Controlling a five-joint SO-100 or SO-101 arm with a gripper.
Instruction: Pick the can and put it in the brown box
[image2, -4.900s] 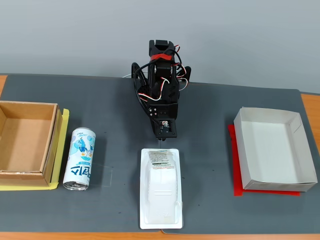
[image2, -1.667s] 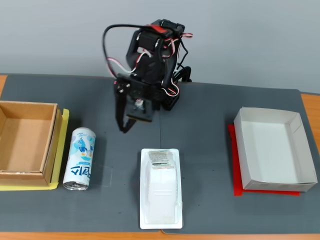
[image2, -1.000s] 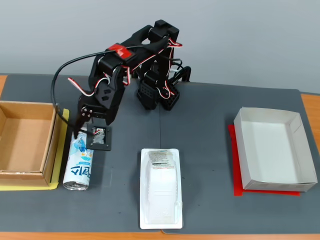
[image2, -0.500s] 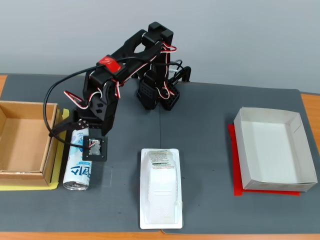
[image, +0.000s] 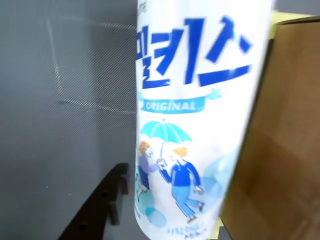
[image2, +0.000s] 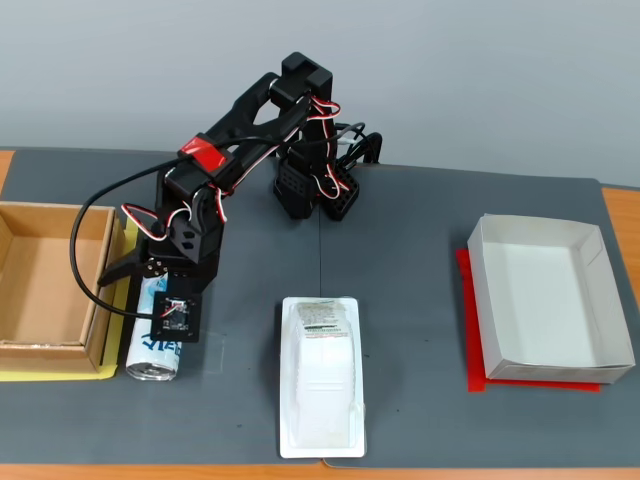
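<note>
Can (image: 195, 120) fills the wrist view, lying on the bench (image2: 420, 260) beside the brown box (image2: 45, 290); tool (image2: 160, 305) straddles it, grip unclear

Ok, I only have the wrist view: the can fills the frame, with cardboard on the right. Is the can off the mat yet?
Observer: It doesn't look like it. In the fixed view the can appears to lie on the dark mat, silver end toward the camera, with the gripper down over it.
Operator: Which side of the box is it on?
Observer: In the fixed view it lies just right of the brown box, alongside its right wall.
Operator: Is anything in the box?
Observer: No, its floor is bare.
</note>
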